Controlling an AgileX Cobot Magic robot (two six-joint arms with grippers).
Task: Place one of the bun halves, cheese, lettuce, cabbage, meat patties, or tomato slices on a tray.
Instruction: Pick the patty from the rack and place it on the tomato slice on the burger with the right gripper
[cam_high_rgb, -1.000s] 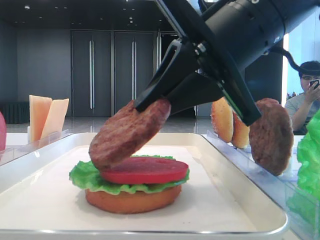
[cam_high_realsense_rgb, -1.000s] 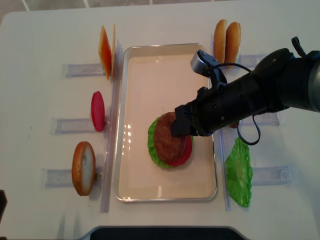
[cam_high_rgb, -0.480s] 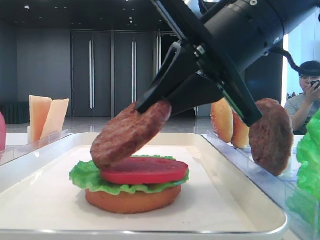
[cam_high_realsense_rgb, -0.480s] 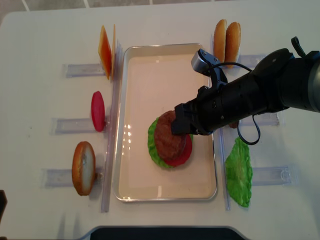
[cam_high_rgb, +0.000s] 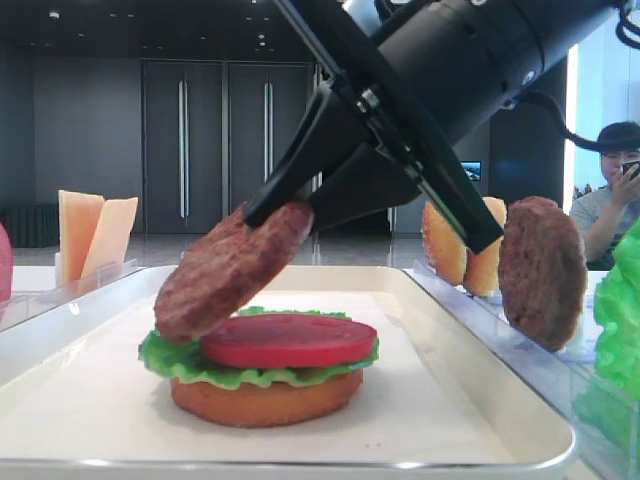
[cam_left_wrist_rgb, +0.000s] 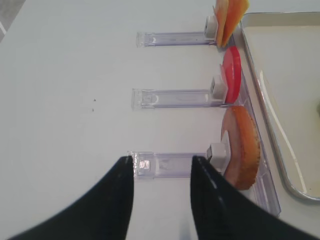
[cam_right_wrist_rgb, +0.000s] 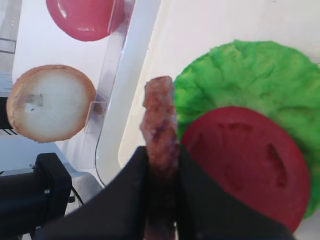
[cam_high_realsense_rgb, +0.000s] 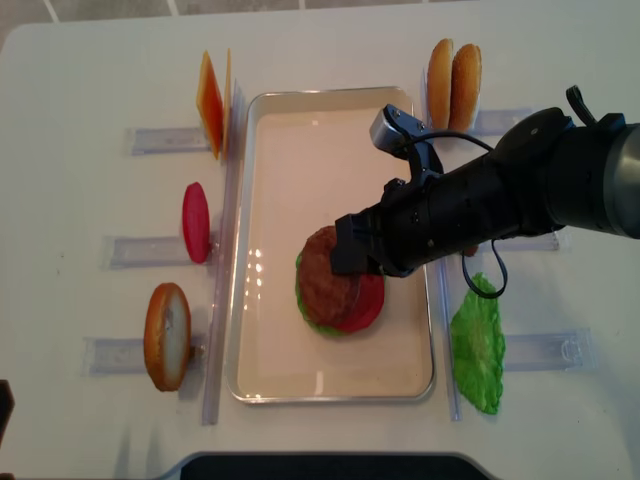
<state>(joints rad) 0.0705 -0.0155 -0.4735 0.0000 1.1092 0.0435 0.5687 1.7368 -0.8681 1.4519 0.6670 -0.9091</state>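
My right gripper (cam_high_rgb: 282, 208) is shut on the edge of a dark brown meat patty (cam_high_rgb: 228, 270), which hangs tilted over the white tray (cam_high_rgb: 505, 398). Below it stands a stack: a bun half (cam_high_rgb: 265, 400), green lettuce (cam_high_rgb: 165, 356) and a red tomato slice (cam_high_rgb: 290, 340). The patty's low end hangs close to the left side of the stack. From above, the patty (cam_high_realsense_rgb: 322, 285) covers the stack's left part. In the right wrist view the patty (cam_right_wrist_rgb: 159, 117) shows edge-on between the black fingers. My left gripper (cam_left_wrist_rgb: 162, 169) stands open over the bare table beside a clear holder (cam_left_wrist_rgb: 172, 164).
Clear holders flank the tray. On the left are cheese slices (cam_high_realsense_rgb: 210, 100), a tomato slice (cam_high_realsense_rgb: 195, 222) and a bun half (cam_high_realsense_rgb: 167, 336). On the right are two bun halves (cam_high_realsense_rgb: 452, 70), another patty (cam_high_rgb: 540, 270) and a lettuce leaf (cam_high_realsense_rgb: 478, 345).
My right gripper has carried the patty to the left over the stack, and the patty's low end has come down slightly. The left gripper has not visibly moved.
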